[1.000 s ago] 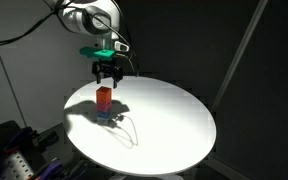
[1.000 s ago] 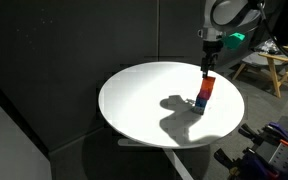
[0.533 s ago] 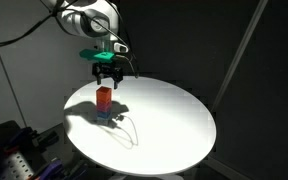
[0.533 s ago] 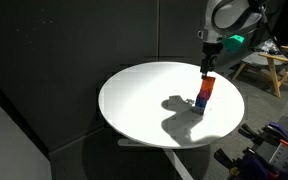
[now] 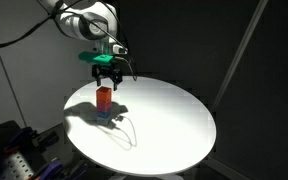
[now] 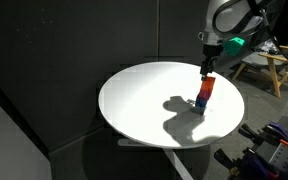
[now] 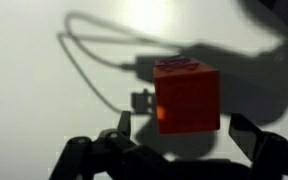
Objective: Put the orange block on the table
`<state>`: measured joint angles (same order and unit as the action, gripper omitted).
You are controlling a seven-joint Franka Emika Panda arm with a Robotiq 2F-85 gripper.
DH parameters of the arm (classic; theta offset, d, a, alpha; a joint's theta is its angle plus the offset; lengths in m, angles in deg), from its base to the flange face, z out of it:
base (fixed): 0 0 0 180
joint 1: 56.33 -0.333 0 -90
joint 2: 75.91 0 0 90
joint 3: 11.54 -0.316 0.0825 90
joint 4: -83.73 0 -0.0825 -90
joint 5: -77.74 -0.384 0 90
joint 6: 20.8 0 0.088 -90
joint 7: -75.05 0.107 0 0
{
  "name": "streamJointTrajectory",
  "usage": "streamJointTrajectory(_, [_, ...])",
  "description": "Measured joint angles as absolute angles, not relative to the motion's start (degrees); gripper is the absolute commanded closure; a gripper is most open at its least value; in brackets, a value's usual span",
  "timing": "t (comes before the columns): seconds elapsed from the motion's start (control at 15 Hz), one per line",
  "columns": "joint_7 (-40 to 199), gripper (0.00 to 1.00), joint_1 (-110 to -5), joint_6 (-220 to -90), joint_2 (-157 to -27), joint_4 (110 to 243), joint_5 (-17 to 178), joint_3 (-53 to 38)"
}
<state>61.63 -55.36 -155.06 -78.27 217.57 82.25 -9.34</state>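
Bright orange block (image 7: 187, 97) — blue cube (image 5: 103, 114) — plain white table (image 5: 174, 120)

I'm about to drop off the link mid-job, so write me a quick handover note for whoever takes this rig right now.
Gripper: open and empty, above the cube stack, touching nothing.
Orange block: on top of the stack, in line below the open fingers in the wrist view. A blue cube is below it in the stack.
Table: bare white top on all sides of the stack.
Done: gripper lined up over the block.
Left: descend, close on the orange block, lift it off, place it on the bare table, release.
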Motion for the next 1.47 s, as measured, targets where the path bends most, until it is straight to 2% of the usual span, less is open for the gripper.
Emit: streamJointTrajectory(1.47, [62.5, 0.0, -55.37, -156.84, -78.72, 218.35, 82.25, -9.63])
